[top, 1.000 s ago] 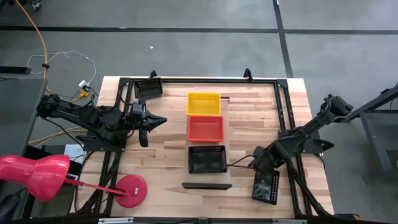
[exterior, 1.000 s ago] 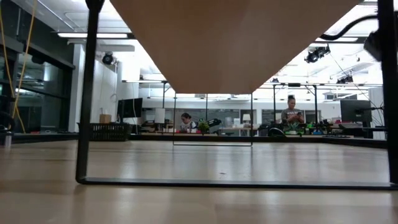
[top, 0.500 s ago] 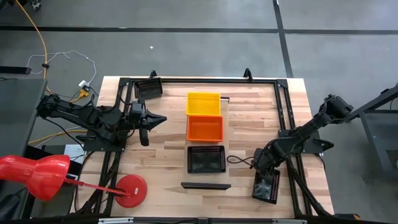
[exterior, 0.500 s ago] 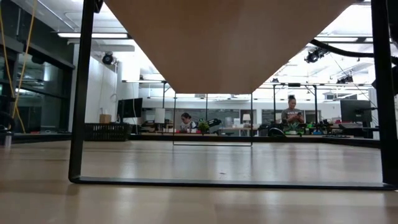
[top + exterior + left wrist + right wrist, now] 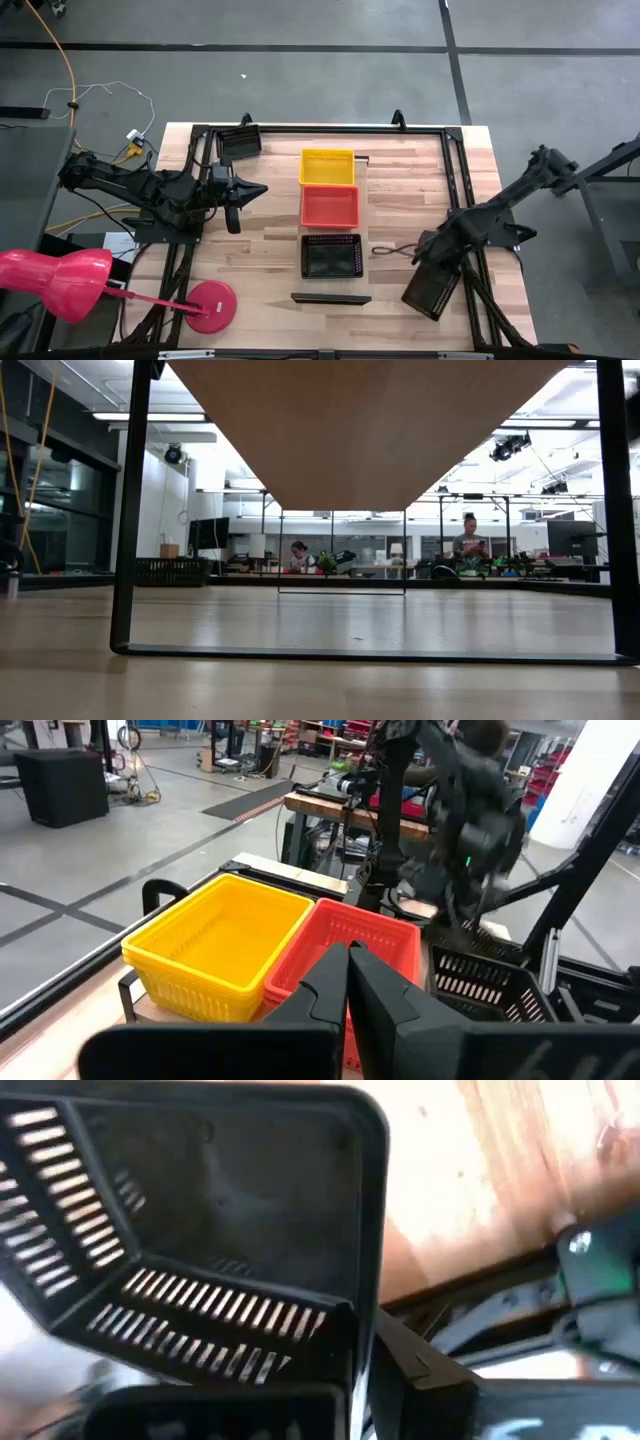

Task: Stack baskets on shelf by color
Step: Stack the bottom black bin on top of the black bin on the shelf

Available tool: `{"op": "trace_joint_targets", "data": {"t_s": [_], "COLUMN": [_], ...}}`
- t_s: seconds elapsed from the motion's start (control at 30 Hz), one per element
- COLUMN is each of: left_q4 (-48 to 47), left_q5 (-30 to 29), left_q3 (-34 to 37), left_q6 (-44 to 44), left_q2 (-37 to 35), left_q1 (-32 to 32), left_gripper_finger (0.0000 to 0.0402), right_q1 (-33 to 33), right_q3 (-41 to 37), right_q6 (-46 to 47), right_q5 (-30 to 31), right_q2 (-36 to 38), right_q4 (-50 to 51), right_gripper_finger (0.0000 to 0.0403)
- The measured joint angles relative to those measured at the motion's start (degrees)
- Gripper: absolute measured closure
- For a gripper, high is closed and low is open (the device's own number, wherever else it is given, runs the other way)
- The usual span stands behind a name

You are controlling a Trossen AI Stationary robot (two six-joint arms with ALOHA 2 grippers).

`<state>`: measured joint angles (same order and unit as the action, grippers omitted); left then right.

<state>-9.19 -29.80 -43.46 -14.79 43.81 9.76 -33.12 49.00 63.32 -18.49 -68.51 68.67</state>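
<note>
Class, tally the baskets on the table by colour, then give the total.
Yellow baskets: 1
Red-orange baskets: 1
Black baskets: 3, namely on the shelf, at the far left corner, and in the right hand
Total: 5

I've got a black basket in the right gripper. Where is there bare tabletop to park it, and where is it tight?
Bare wood lies between the shelf and the right gripper holding the black basket, and between the left gripper and the yellow basket. The shelf itself is crowded: yellow, red basket and another black basket fill it.
</note>
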Motion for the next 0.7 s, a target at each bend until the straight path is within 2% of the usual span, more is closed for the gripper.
{"op": "trace_joint_targets", "data": {"t_s": [0.1,0.2,0.3,0.37,0.5,0.57,0.7], "left_q4": [0.0,0.0,0.0,0.0,0.0,-0.02,-0.04], "left_q5": [0.0,0.0,0.0,0.0,0.0,0.0,0.01], "left_q3": [0.0,0.01,0.0,0.0,0.0,0.0,0.0], "left_q6": [0.0,0.02,2.77,5.56,9.35,10.71,13.64], "left_q2": [-0.01,-0.01,0.0,0.0,0.0,0.0,0.0], "left_q1": [0.02,0.02,0.0,0.02,0.02,0.02,0.01], "left_gripper_finger": [0.0401,0.0401,0.0401,0.0402,0.0402,0.0401,0.0401], "right_q1": [0.0,0.0,0.01,0.2,1.19,2.32,4.39], "right_q3": [6.11,12.03,16.92,19.68,25.08,27.8,34.18], "right_q6": [4.96,13.38,22.94,27.22,33.88,34.83,36.62], "right_q5": [-2.08,-2.78,2.53,9.57,24.39,26.37,26.09], "right_q2": [5.02,9.03,10.87,10.48,5.6,1.41,-8.72], "right_q4": [1.11,-3.8,-12.64,-17.67,-19.04,-19.22,-19.0], "right_gripper_finger": [0.04,0.0401,0.0401,0.0402,0.0402,0.0402,0.0402]}}
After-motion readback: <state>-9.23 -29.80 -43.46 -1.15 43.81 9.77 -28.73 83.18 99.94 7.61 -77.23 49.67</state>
